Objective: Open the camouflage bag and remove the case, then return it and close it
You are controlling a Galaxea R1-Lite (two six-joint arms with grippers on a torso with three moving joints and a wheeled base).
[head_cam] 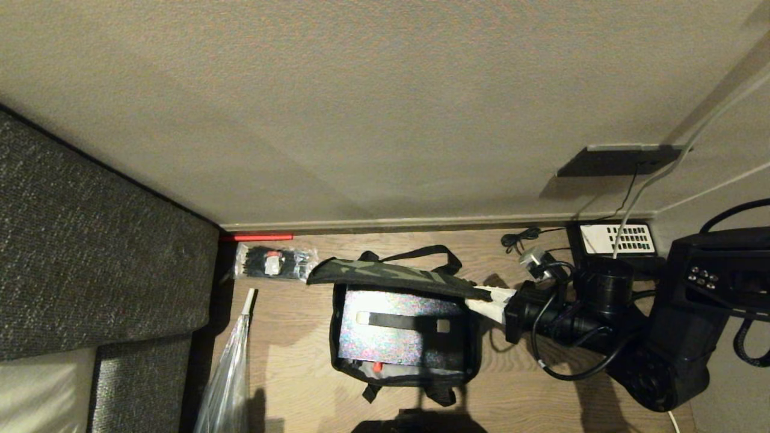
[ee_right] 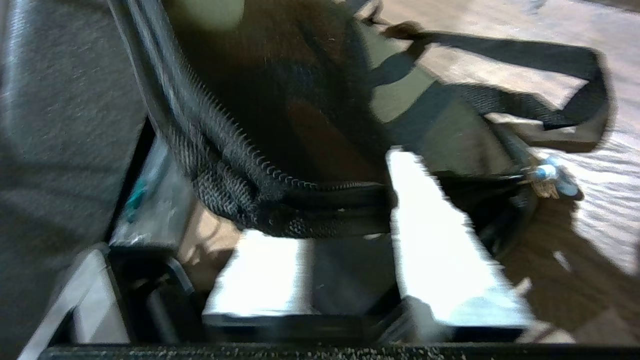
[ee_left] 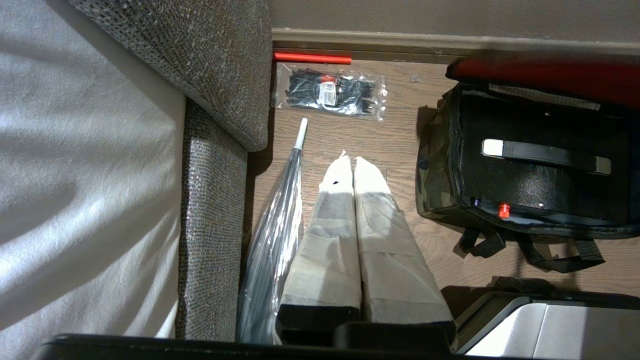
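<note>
The right gripper (head_cam: 490, 299) props up the camouflage bag (head_cam: 404, 325) lid, fingers parted around its edge (loosely), so the case (head_cam: 400, 328) shows.

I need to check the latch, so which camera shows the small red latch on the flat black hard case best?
The left wrist view: the small red latch sits sharp on the flat black hard case. The head view shows it smaller; the right wrist view doesn't.

The right arm (head_cam: 601, 328) was black, built of chunky round housings with black cables looped along it. Both claws wore pale tape-wrapped fingers (ee_left: 345, 235) on black bases.
</note>
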